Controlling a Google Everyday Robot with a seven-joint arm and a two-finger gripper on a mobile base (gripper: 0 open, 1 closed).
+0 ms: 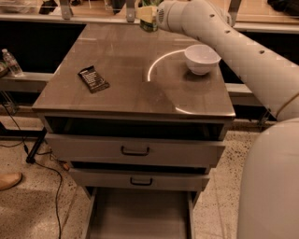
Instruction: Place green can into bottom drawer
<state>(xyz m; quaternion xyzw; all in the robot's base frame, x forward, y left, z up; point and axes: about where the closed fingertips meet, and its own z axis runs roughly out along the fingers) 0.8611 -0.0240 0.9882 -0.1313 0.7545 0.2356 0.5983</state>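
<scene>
Speckled floor; glossy grey-brown cabinet top. Below it, bottom drawer pulled out past the two upper ones.

Far left: water bottle on a side shelf, shoe tip on the floor.

On top: dark packet left, white bowl right.

Far edge, centre: green can, upright. The gripper is at the can; cannot tell whether it grasps it.

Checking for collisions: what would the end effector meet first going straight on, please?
The green can, right in front of the end effector at the far edge of the tabletop; whether they touch is unclear.
</scene>
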